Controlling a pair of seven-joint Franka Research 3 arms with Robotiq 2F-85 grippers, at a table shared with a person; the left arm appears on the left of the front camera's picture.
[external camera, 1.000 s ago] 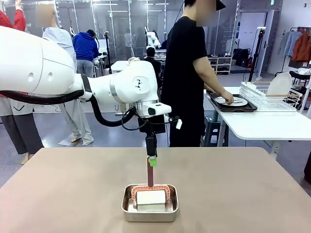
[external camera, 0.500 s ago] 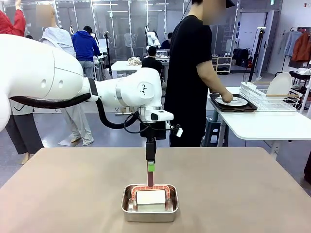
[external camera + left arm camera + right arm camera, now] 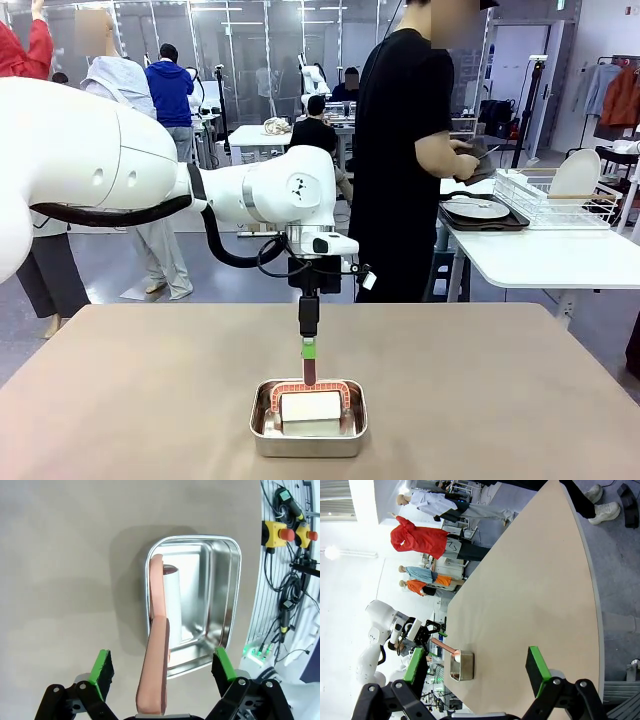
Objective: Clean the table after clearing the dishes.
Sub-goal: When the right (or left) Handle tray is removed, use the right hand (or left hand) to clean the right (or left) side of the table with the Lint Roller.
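On the beige table [image 3: 500, 380] stands a small steel pan [image 3: 308, 418] holding a white cleaning block in a reddish frame [image 3: 310, 405]. Its pinkish-brown handle [image 3: 309, 368] rises upright. My left gripper [image 3: 308, 348] hangs straight down over that handle. In the left wrist view its open jaws [image 3: 162, 666] straddle the handle [image 3: 155, 675], with both green pads [image 3: 102, 667] well clear of it. My right gripper [image 3: 476, 667] stands open over the table [image 3: 530, 590], holding nothing. The dishes, a white plate on a dark tray [image 3: 478, 210], rest on the white side table.
A person in black [image 3: 405, 150] stands at the far side, holding a dark object [image 3: 472, 160] over the side table [image 3: 540, 255]. A wire rack [image 3: 560, 195] with a white plate stands there. Cables and emergency-stop buttons [image 3: 280, 530] lie beyond the table's near edge.
My left gripper has come down a little along the upright handle, still open. The person's hands left the plate and now hold a dark object higher up.
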